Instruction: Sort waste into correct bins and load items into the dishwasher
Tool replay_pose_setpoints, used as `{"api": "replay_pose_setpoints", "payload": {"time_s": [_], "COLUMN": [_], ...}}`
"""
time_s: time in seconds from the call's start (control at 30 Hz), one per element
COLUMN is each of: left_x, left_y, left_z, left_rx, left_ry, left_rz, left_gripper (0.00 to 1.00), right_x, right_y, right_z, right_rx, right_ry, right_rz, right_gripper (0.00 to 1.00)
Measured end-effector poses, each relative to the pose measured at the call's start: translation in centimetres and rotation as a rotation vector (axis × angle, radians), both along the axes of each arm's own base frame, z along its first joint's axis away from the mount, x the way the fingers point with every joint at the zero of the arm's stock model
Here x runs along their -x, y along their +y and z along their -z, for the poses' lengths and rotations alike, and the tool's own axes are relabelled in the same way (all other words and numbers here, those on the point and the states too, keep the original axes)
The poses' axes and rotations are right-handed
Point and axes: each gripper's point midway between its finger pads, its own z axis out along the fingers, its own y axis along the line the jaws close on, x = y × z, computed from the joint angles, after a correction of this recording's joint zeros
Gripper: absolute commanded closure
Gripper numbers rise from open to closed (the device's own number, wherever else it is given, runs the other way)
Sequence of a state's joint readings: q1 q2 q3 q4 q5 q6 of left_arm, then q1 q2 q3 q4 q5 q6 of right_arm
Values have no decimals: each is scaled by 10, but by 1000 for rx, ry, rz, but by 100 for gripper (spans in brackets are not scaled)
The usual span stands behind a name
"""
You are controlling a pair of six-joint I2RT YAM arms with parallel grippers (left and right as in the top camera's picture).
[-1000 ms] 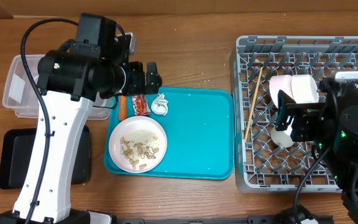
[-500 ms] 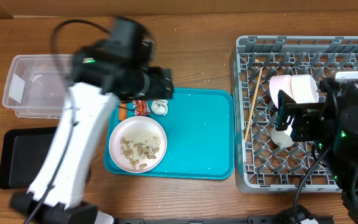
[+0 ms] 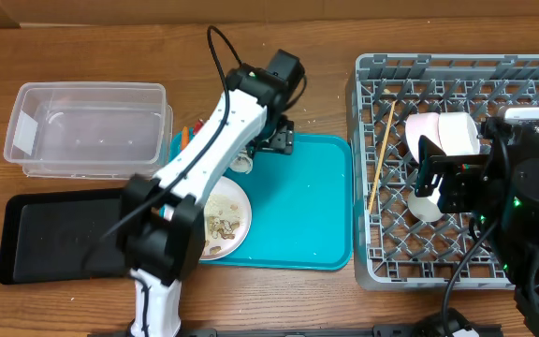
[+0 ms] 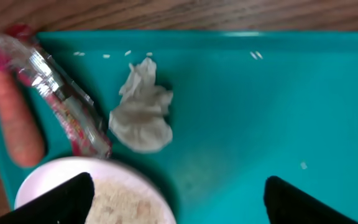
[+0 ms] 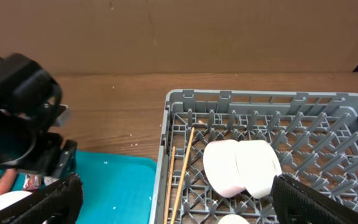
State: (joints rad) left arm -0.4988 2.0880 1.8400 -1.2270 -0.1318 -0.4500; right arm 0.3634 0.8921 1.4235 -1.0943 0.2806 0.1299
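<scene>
- Left fingers [image 4: 179,186] hover over the teal plastic serving tray [image 4: 272,106], spread wide with nothing between them, and the crumpled white tissue ball [image 4: 142,112] sits just ahead of them.
- The tissue lies near the tray's far edge, apart from the red crinkled snack wrapper [image 4: 64,109] on its left and just short of the rim of the large round white plate [image 4: 48,173].
- My read is that the tissue is feather-light, soft and squashy. It crushes rather than slips, so nothing here can break.
- The best hold looks like a pinch across its fat lower bulge. The thin upper tuft would likely just pull loose.
- The tissue's long axis runs from the plate toward the tray's far edge, with the pointed tuft facing that edge.
- The wrapper lies on a slant, one end toward the far left corner and the other down at the plate. It is light and probably slick, so a flat pinch mid-length suits it.
- The small orange carrot [image 4: 20,121] lies along the tray's left edge, lengthwise with it. It is firm and rounded, so it could roll.
- Beige and white food scraps [image 4: 114,202] sit on the plate.
- Right fingers [image 5: 178,186] gape fully open and empty above the grey lattice dish rack [image 5: 328,134].
</scene>
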Motion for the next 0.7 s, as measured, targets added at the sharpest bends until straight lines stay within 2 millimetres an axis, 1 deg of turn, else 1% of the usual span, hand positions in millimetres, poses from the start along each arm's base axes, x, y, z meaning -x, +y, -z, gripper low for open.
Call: {"api": "replay_pose_setpoints", "payload": {"time_s": [0.03,0.07,0.17,0.23,0.27,0.3,0.37,0.4,0.43,0.47,0.5,0.63,0.7], "left_x": [-3,-4,-5,-5,-4,-4,-3,-2,-1,0,2,12,20], "left_y": [2,5,17,23,25,26,26,26,25,25,24,25,28], "left_z": [8,18,44,58,64,70,78,82,84,85,86,82,73], "left_rx": [2,0,-31,-60,-73,-83,-93,-95,-92,-91,-86,-84,-95], "left_ry": [15,37,99,127,137,145,159,166,175,184,194,241,278], "left_rz": [-5,-12,-27,-40,-42,-45,-50,-51,-51,-50,-46,-44,-47], "left_gripper": [25,28,29,29,31,35,47,60,77,88,96,96,96], "right_x": [0,0,0,0,0,0,0,0,0,0,0,0,0], "right_y": [0,0,0,0,0,0,0,0,0,0,0,0,0], "right_z": [0,0,0,0,0,0,0,0,0,0,0,0,0], "right_rx": [0,0,0,0,0,0,1,0,0,0,0,1,0], "right_ry": [-1,-1,0,-1,0,0,-1,-1,-1,0,-1,-1,0], "right_rz": [1,0,0,0,1,0,0,1,0,0,0,0,0], "right_gripper": [0,0,0,0,0,0,0,0,0,0,0,0,0]}}
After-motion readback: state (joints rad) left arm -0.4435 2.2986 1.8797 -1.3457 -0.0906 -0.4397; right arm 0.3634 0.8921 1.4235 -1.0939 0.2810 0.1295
